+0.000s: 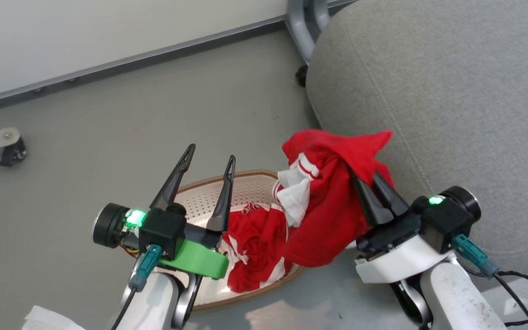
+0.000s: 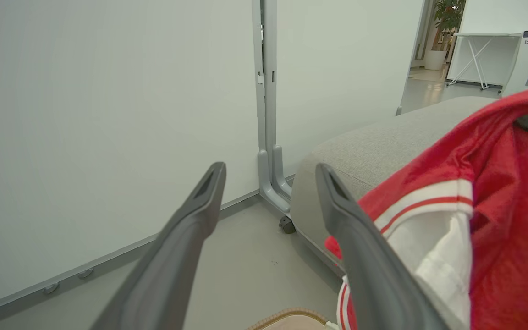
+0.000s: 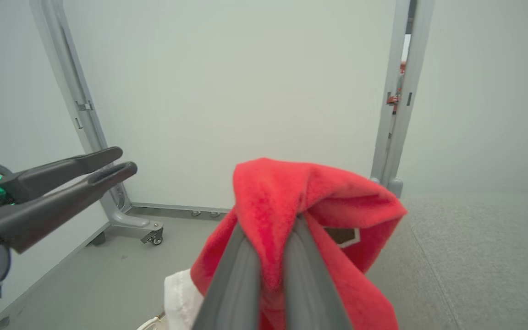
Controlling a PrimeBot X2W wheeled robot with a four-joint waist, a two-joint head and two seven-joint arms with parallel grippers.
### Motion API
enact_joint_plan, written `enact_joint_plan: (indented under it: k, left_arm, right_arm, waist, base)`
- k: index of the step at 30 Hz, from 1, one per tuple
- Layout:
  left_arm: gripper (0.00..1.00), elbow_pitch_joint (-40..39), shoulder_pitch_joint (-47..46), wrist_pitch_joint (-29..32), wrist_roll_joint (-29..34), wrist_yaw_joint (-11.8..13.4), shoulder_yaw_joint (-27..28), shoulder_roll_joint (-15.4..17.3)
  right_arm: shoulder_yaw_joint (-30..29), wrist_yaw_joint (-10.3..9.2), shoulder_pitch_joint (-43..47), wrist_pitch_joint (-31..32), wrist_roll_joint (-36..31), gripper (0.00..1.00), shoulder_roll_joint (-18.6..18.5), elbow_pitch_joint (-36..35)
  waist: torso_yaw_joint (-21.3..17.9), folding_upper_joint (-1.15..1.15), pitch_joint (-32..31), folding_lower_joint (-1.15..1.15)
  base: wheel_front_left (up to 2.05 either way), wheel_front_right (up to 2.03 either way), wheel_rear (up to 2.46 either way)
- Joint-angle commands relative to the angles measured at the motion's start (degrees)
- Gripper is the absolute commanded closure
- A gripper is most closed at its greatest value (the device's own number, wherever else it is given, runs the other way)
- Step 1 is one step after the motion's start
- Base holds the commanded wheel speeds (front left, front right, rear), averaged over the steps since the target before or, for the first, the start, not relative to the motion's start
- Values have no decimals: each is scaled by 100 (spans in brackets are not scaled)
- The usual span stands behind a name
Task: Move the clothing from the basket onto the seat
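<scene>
My right gripper [image 1: 364, 178] is shut on a red garment with white striped trim [image 1: 326, 197], lifted above the basket and hanging beside the edge of the grey seat [image 1: 452, 91]. In the right wrist view the red cloth [image 3: 310, 197] drapes over the closed fingers [image 3: 241, 275]. More red and white clothing [image 1: 255, 247] lies in the cream basket with the brown rim [image 1: 250, 176] on the floor. My left gripper [image 1: 211, 153] is open and empty above the basket's left part. The left wrist view has the lifted garment [image 2: 488, 201] to the right of its fingers [image 2: 190, 229].
A grey metal frame post on a castor [image 1: 301, 36] stands at the seat's far corner by the white wall panel [image 1: 85, 36]. Another castor foot [image 1: 7, 146] sits at the far left. Bare grey floor [image 1: 108, 137] lies left of the basket.
</scene>
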Motion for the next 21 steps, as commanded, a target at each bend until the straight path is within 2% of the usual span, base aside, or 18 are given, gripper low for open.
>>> enact_joint_plan:
  k: [1, 10, 21]
  left_arm:
    - [0, 22, 72, -3, 56, -33, 46, 87]
    - [0, 73, 177, -3, 167, -290, 211, 331]
    - [0, 152, 283, -3, 225, -451, 115, 371]
  right_arm:
    - [-58, -8, -2, -28, 61, 100, 4, -116]
    - [-319, -8, 262, -28, 450, 100, 10, -756]
    - [-852, -8, 792, -29, 780, 100, 9, -981]
  waist:
    - [-578, 21, 298, 0]
    - [-1501, 21, 402, 0]
    - [-2187, 21, 377, 0]
  base:
    - [0, 0, 0]
    - [0, 0, 0]
    - [0, 0, 0]
